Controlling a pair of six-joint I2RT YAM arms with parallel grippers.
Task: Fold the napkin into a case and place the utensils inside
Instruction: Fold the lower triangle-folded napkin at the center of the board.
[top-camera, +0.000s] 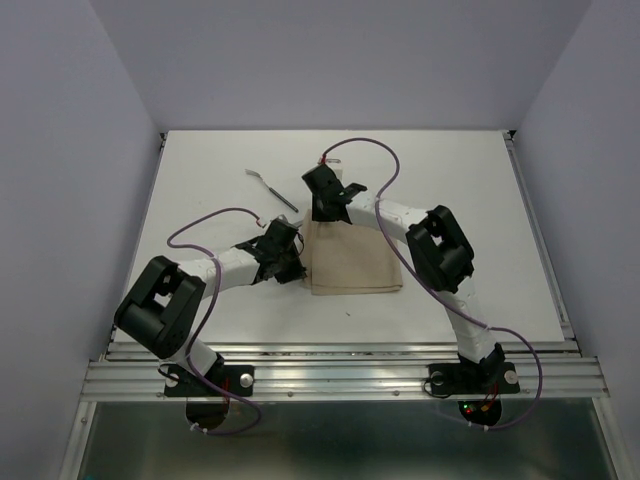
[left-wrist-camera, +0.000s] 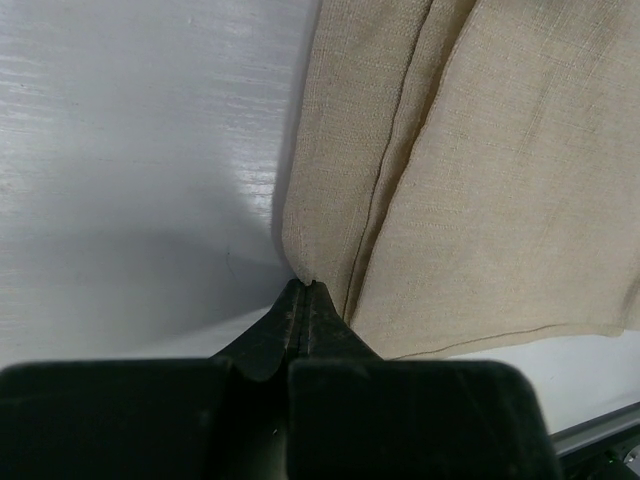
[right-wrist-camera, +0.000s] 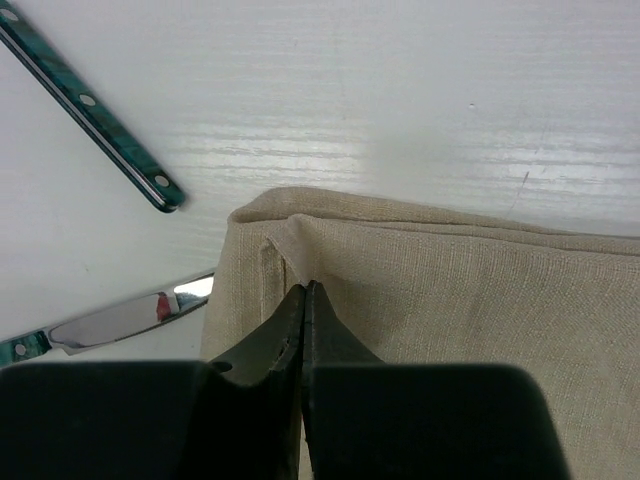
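Observation:
The beige napkin (top-camera: 352, 262) lies folded in a flat rectangle at the table's middle; whether its folds form a case I cannot tell. My left gripper (left-wrist-camera: 305, 284) is shut on the napkin (left-wrist-camera: 480, 170) at its left edge, near the front corner. My right gripper (right-wrist-camera: 304, 286) is shut on a pucker of the top layer of the napkin (right-wrist-camera: 460, 290) at the far left corner. The utensils lie on the bare table left of the cloth. One has a teal handle (right-wrist-camera: 92, 112). A shiny blade (right-wrist-camera: 125, 320) reaches to the cloth's edge. One utensil (top-camera: 272, 187) shows from above.
Purple cables (top-camera: 372, 148) loop over both arms. The white table (top-camera: 200, 180) ends in a metal rail (top-camera: 340, 375) at the near edge. Grey walls close in on the left, right and back.

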